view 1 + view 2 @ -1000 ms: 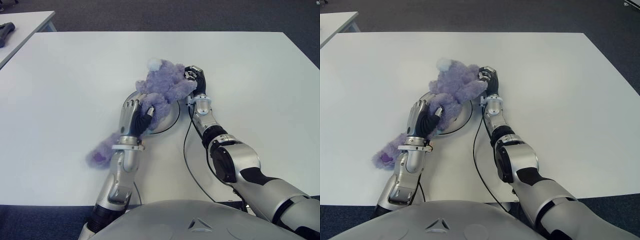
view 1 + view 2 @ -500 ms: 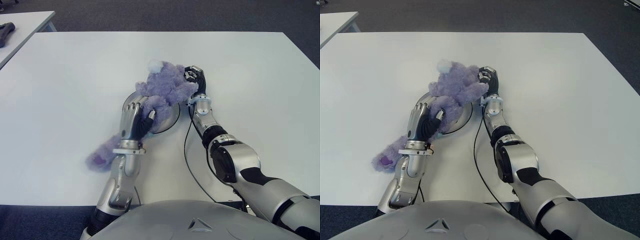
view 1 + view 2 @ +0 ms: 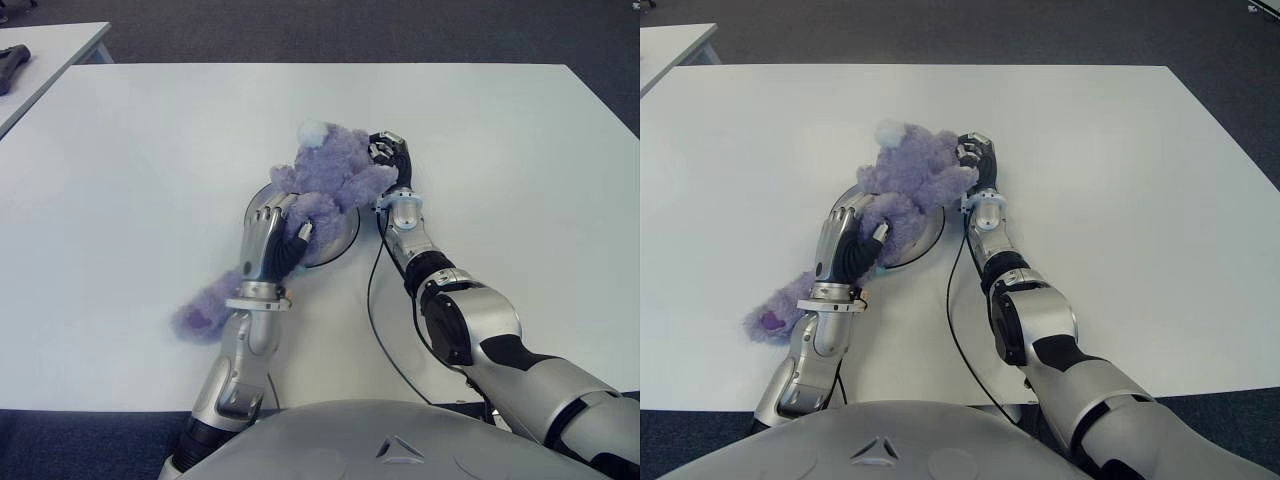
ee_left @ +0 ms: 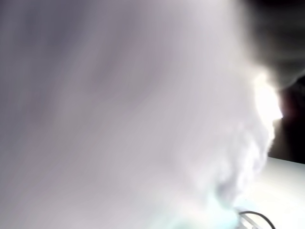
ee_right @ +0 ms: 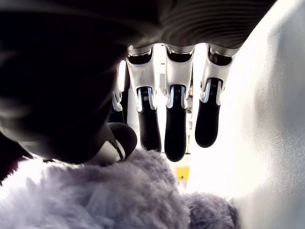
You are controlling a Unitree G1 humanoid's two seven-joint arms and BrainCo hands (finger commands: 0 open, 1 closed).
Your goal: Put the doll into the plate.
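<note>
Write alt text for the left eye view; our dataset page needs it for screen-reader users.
A purple plush doll lies across a silver plate on a white table, one limb trailing off toward the robot. The left hand grips its lower body; the right hand touches its far side with fingers curled.

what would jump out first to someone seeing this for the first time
A fluffy purple doll sprawls mid-table over a silvery plate, with one limb trailing off it toward the robot's left. Both hands are on it: the left hand grips its near side, and the right hand touches its far right side. The rest of the white table looks bare.
</note>
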